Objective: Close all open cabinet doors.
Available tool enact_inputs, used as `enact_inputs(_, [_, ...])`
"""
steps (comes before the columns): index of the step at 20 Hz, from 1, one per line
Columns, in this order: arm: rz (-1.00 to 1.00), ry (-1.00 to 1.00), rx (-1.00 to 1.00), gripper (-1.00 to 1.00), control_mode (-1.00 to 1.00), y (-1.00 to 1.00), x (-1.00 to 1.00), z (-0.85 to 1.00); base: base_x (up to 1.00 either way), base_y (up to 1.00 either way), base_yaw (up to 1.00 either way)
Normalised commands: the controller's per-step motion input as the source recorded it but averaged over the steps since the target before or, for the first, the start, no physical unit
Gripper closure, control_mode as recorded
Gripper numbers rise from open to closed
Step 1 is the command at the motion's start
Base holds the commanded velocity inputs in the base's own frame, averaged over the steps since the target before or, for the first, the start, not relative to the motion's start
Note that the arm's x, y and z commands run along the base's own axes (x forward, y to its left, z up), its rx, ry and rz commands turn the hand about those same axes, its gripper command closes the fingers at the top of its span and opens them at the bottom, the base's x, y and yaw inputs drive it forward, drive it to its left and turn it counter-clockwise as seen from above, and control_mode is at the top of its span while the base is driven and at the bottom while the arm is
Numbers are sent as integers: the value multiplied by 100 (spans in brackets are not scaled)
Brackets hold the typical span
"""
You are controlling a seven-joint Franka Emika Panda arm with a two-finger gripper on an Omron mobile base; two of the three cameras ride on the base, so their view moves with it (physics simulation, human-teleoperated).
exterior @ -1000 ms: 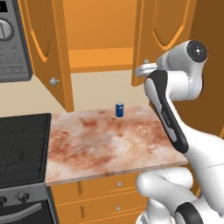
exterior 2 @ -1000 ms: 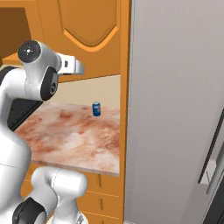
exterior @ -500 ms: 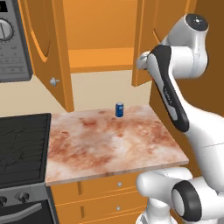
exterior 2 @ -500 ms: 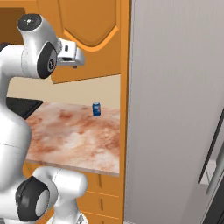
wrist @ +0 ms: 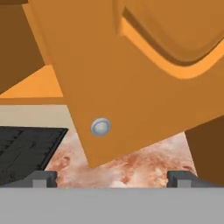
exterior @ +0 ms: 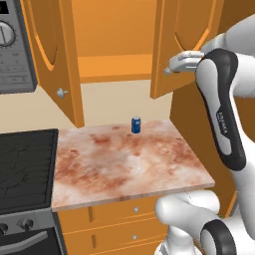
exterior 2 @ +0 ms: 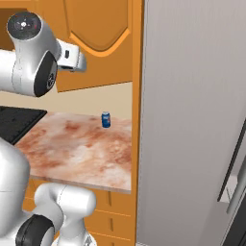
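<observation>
I am holding my gripper point(wrist: 111, 177), fingers apart and empty, just before the right door point(exterior: 182, 45), which is standing ajar above the counter's point(exterior: 124, 159) back right corner. Next, I judge, I need to push beside its knob point(wrist: 101, 127); the left door point(exterior: 52, 55) is also waiting open.

base views flanking; hand view near door point(wrist: 131, 83)

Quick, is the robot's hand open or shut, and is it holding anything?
End effector: open and holding nothing; its fingertips stand wide apart, in front of the right door near the knob.
</observation>
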Motion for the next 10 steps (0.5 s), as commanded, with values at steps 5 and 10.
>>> enact_inputs(5, [0,-7,-6,-100,-100,43,-1,26,0,0,0])
enact_inputs(10, [1,-8,-1,-100,-100,8,4,38,0,0,0])
